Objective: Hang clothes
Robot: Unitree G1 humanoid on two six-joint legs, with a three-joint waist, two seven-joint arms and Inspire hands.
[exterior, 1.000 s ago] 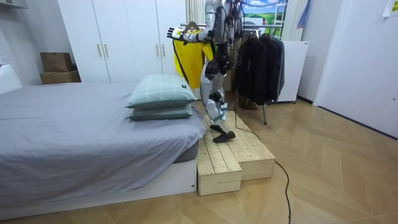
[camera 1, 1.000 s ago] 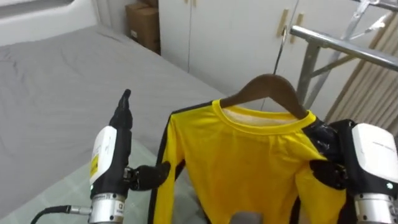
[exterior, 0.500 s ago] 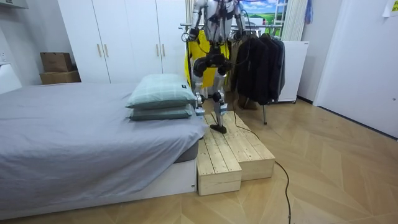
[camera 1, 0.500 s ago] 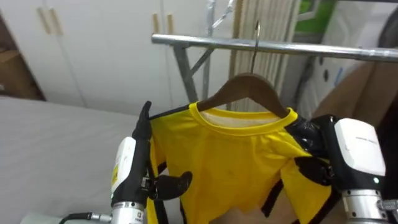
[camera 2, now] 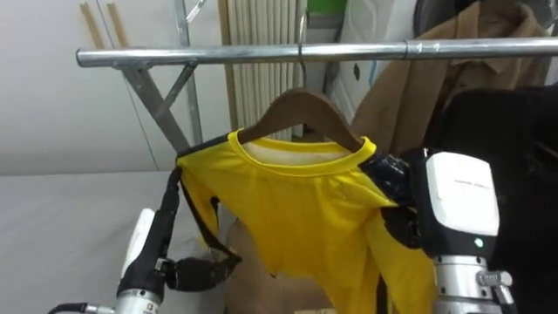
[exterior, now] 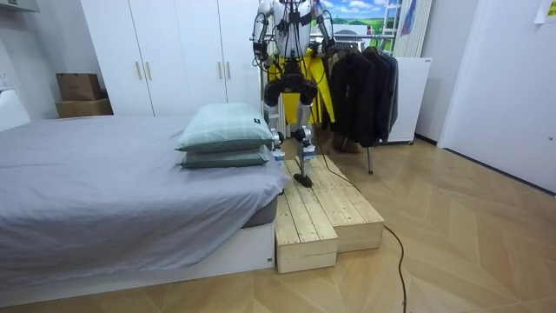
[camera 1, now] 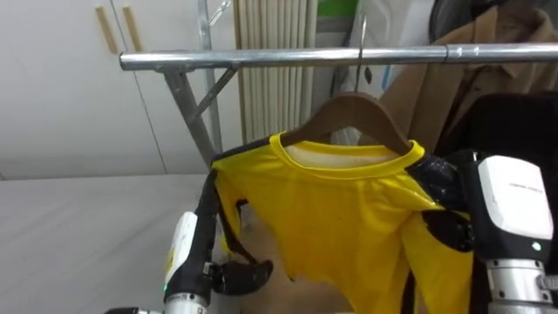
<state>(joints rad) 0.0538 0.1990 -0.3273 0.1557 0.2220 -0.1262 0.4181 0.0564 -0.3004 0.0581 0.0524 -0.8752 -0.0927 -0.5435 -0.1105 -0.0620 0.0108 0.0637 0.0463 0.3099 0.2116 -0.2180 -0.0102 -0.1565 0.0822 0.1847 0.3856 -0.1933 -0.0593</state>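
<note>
At 9 o'clock, white wardrobe doors (camera 1: 61,96) and grey bed (camera 1: 78,227): soft ground, nothing to snag, open room on that side. Footing: wooden platform (exterior: 321,204) beside the bed; step edge to mind at the feet. At 7 o'clock, left hand (camera 1: 199,253), released, fingers level against the left shoulder of the yellow shirt (camera 1: 349,218), thumb out, propping rather than gripping. From 10 to 2 o'clock, metal rail (camera 1: 261,59) with slanted brace (camera 1: 196,100) beneath: hard edge, bare toward 10 o'clock. At centre, the shirt draped on a wooden hanger (camera 1: 353,112), held up just below the rail. Judged light, soft and limp, a smooth knit likely to slide off a tilted hanger; hem and sleeves loose, apt to swing. Best taken by the stiff hanger through the cloth at the shoulders, not by fabric alone. Wire hook (camera 1: 360,48) crossing the rail at 12 o'clock; cannot tell whether over it or merely in front. At 4 o'clock, right hand (camera 1: 449,231), clenched round the shirt's right shoulder where it covers the hanger's end. At 2 to 3 o'clock, brown coat (camera 1: 436,92) and dark garment (camera 1: 514,122) crowding the rail: little room there, sleeve likely to brush them; bare stretch the safer side.
</note>
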